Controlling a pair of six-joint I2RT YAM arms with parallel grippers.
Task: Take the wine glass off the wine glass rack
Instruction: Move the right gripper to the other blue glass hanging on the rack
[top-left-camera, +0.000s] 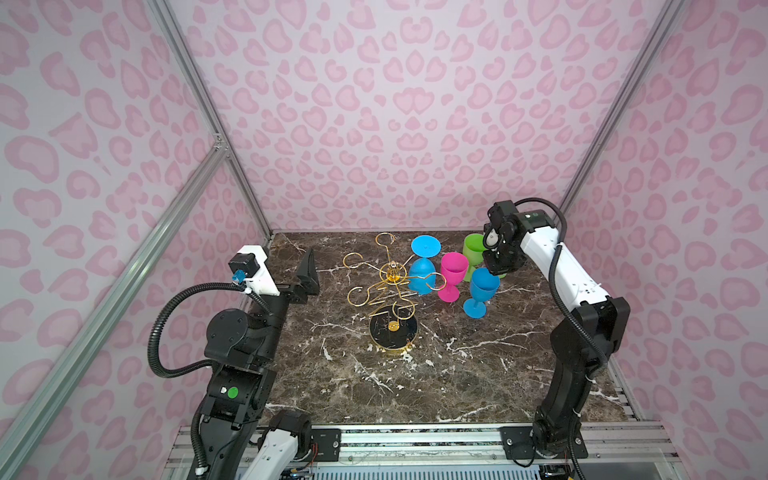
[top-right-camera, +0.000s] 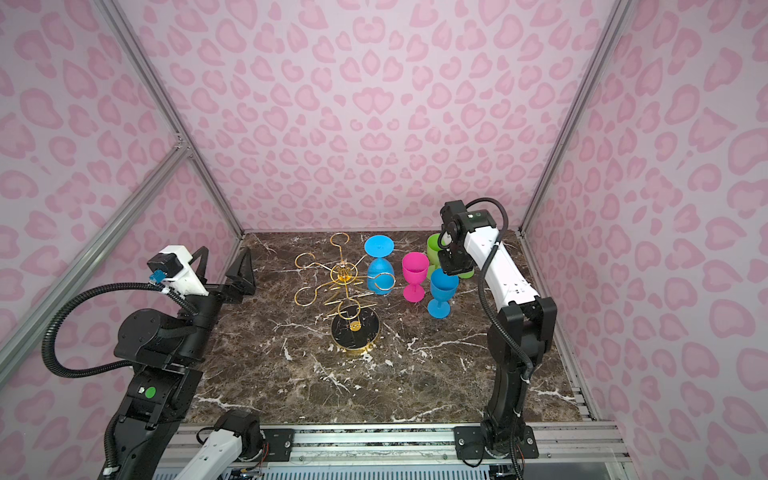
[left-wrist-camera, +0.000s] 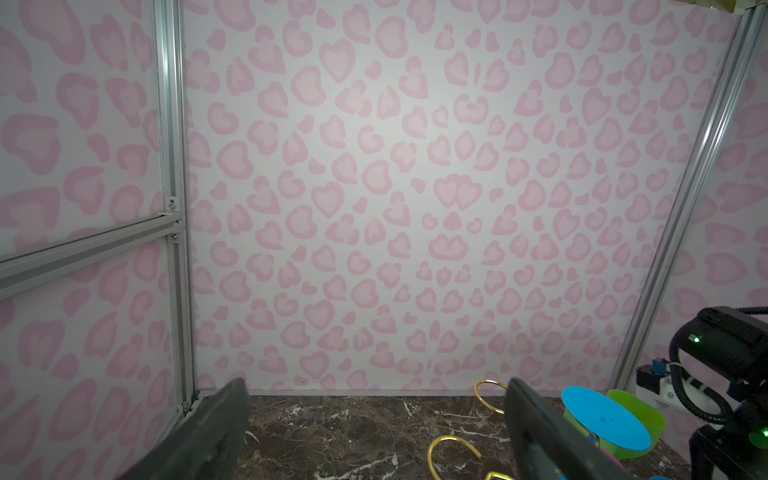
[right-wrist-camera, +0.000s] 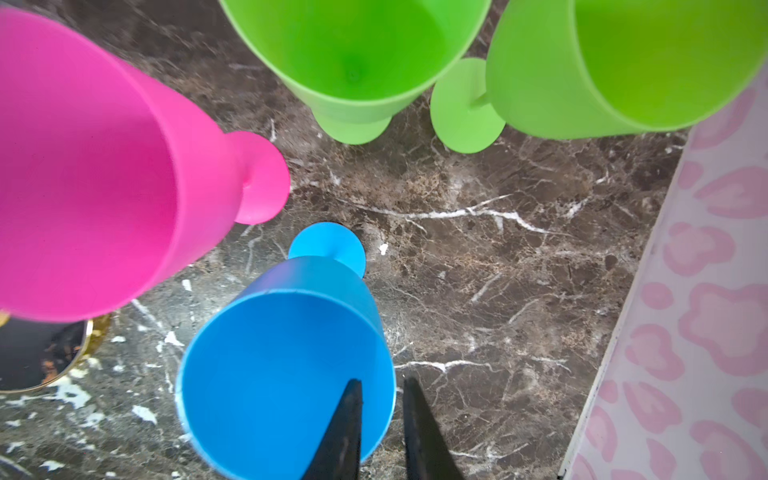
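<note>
Wine glass rack (top-left-camera: 392, 274): one inverted blue glass (top-left-camera: 419, 278) still hanging. Right gripper (right-wrist-camera: 381, 380) slightly parted astride the rim of the upright blue glass (right-wrist-camera: 286, 374), already off; left gripper (top-right-camera: 224, 264) spread, empty.

Camera placement
The marble tabletop (top-left-camera: 457, 374) is overlooked from high in front in both top views; the back wall (left-wrist-camera: 415, 187) is faced level from the left wrist; an upright blue wine glass (right-wrist-camera: 270, 365) is viewed closely from above, right wrist.

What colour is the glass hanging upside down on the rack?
Blue; the hanging glass shows best in a top view.
</note>
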